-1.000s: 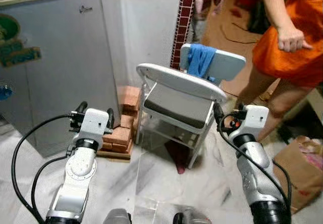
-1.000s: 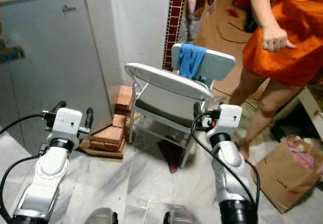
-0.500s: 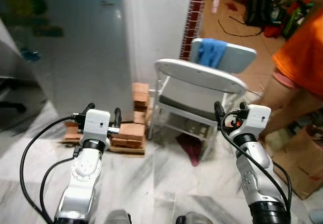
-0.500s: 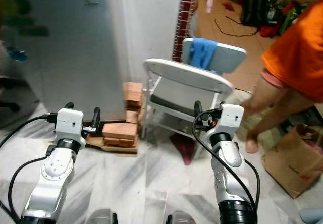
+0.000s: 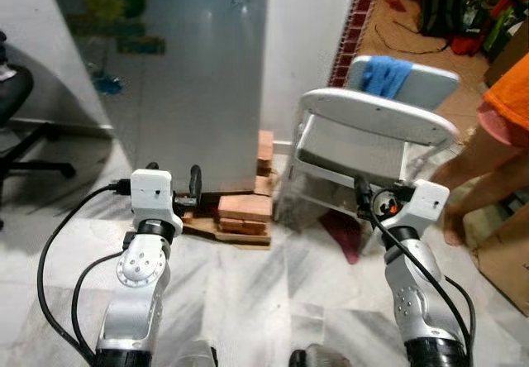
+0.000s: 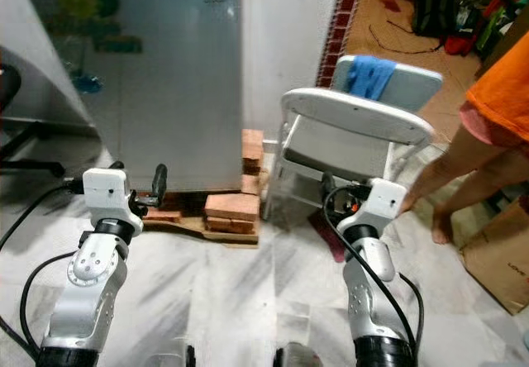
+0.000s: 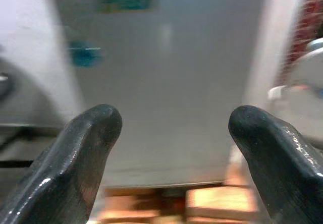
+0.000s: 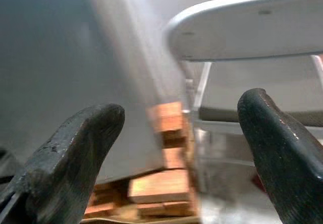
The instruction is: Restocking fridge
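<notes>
Head views: the fridge (image 5: 194,69) stands shut ahead of both grippers, raised on bricks (image 5: 244,210); nothing to stock shows, so progress can't be judged.

Left wrist view: left gripper (image 7: 171,148) fingers apart, empty, facing the fridge door.

Right wrist view: right gripper (image 8: 181,153) fingers apart, empty; chair (image 8: 252,27) beyond them.

white chair (image 5: 376,131) | blue cloth (image 5: 386,73) | bricks (image 5: 245,207) | person (image 5: 496,127)

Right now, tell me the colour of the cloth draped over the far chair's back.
Blue cloth, clearest in the right eye view.
</notes>
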